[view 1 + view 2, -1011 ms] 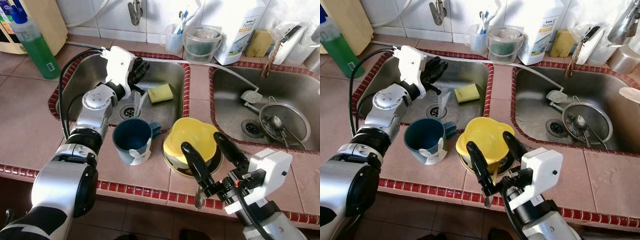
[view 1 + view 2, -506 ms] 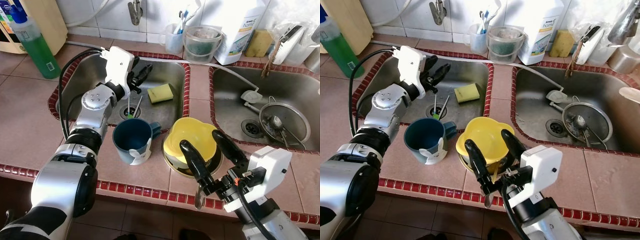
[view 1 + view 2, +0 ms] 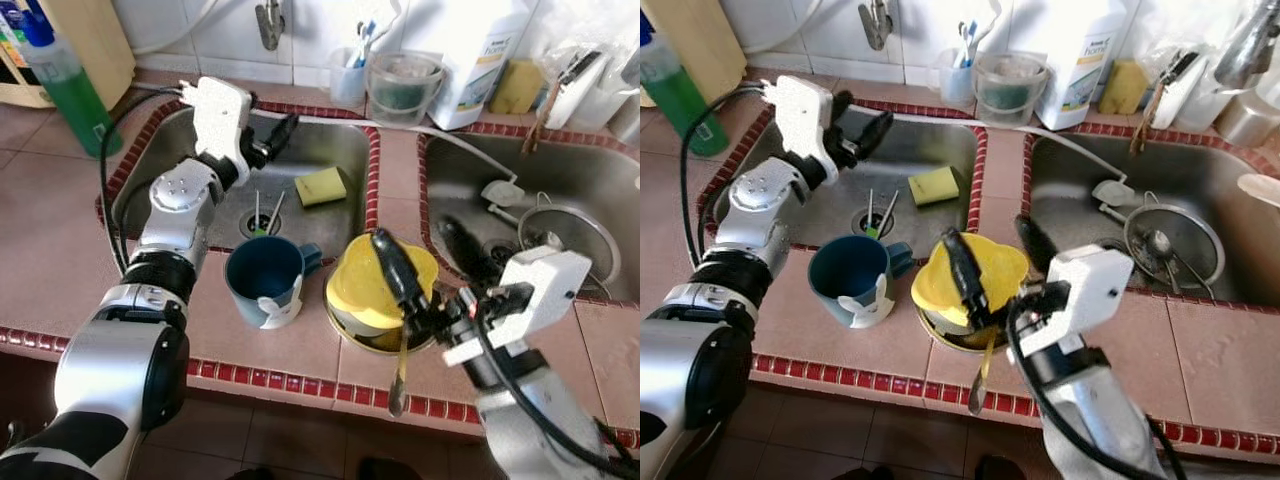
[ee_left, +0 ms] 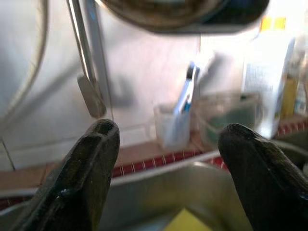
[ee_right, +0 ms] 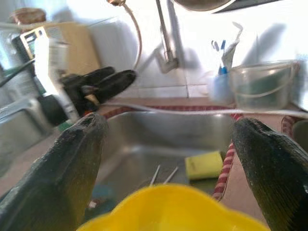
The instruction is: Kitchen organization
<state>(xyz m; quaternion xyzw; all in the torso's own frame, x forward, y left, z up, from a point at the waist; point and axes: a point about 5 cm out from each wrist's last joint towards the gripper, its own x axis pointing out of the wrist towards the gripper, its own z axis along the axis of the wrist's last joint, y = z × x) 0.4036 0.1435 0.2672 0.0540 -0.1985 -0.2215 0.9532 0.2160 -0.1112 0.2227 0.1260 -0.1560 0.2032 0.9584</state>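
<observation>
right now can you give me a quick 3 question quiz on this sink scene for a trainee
1. True or false: the yellow sponge lies in the left sink basin.
2. What does the right gripper straddle with open fingers? A) blue mug B) yellow bowl C) green bottle
3. Fill in: the left gripper is open above the ____ sink basin.

Key
1. True.
2. B, the yellow bowl; the blue mug stands beside it, and the green bottle is on the counter.
3. left
</observation>
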